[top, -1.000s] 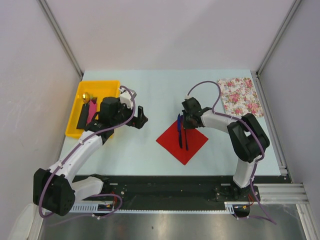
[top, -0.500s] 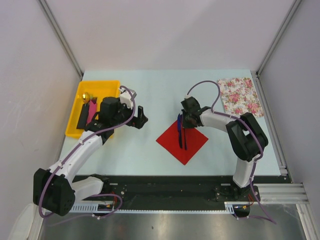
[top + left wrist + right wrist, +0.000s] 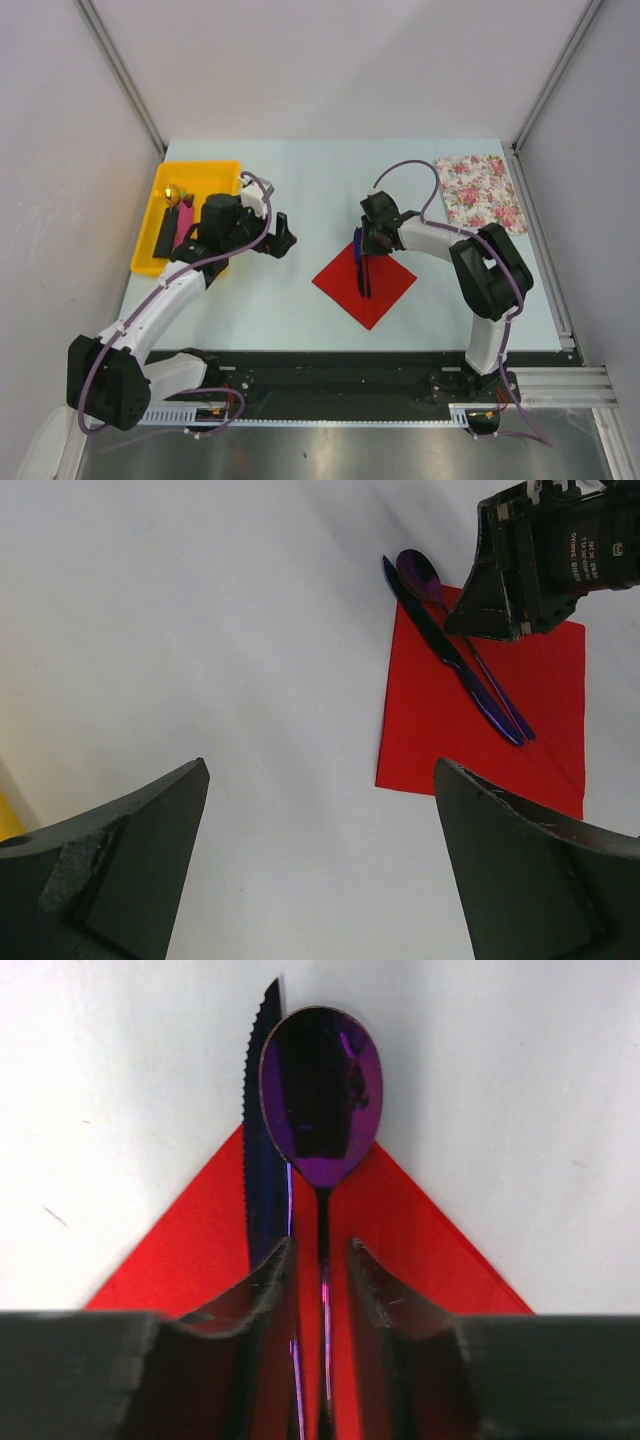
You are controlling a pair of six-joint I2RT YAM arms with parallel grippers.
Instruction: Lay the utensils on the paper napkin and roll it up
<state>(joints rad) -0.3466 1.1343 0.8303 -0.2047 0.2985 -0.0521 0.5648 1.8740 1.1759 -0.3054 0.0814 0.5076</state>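
Observation:
The red paper napkin (image 3: 375, 290) lies as a diamond on the table centre. Two dark blue-purple utensils rest side by side on its upper left: a serrated knife (image 3: 262, 1160) and a spoon (image 3: 322, 1095), their heads poking past the napkin's far corner. My right gripper (image 3: 320, 1250) hovers low over the spoon's handle, open a little, with red showing on each side of the handle. In the top view my left gripper (image 3: 283, 235) hangs wide open and empty over bare table, left of the napkin. The left wrist view shows knife (image 3: 440, 645), spoon (image 3: 418, 570) and napkin (image 3: 545, 695).
A yellow tray (image 3: 200, 168) at the back left holds a pink piece, a black piece and a small gold object. A white flowered sheet (image 3: 482, 192) lies at the back right. Grey walls and rails frame the table.
My right gripper's jaws have parted from the spoon's handle. The spoon now lies closer to the knife on the napkin. The left arm has stayed put.

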